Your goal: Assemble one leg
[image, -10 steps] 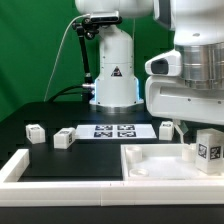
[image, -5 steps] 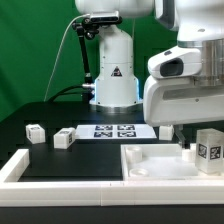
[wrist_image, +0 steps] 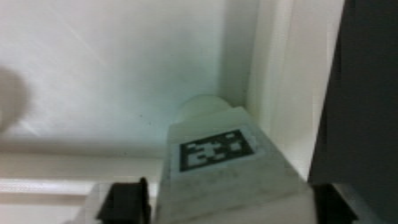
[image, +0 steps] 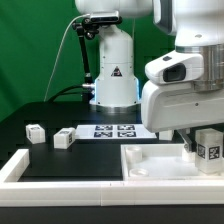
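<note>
Exterior view: I am closing on the leg [image: 209, 150] upright over the tray [image: 150, 166] on the bench [image: 50, 118]; one of my fingers shows here. Wrist view: my fingers [wrist_image: 128, 203] are closing around the leg, one each side, its long axis pointing straight out from them toward the tray's inner corner.

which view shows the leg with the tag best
The wrist view: the leg fills it, tag facing the camera, against the white tray. The exterior view shows the leg small at its right edge, under the arm.
</note>
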Controlling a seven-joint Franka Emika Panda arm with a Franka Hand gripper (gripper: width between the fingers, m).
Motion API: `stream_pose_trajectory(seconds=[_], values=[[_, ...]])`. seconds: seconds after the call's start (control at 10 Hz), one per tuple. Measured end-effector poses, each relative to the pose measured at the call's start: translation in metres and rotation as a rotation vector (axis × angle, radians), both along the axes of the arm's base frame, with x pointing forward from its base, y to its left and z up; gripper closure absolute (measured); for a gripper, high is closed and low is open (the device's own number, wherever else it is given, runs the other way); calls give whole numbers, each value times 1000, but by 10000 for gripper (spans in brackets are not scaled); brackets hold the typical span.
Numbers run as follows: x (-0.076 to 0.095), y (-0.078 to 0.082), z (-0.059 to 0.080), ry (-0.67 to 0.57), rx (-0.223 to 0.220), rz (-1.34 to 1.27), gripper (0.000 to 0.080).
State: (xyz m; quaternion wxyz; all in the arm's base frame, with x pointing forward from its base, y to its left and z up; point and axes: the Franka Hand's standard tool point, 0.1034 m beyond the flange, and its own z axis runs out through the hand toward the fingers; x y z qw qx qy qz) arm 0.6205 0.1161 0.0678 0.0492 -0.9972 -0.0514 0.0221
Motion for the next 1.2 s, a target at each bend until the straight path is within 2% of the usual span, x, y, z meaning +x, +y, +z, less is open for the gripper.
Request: stream_pose_trajectory(seconds=[0.1,0.4,0.6,1.1,1.2], values=[[0,0,0,0,0,-2,511],[0,0,0,9,-2,-86,511],[3,-1,-1,42,11,-400,511],[6,-1,-1,99,0,-987,511],[6,-3,-1,108,6,-1188,511]])
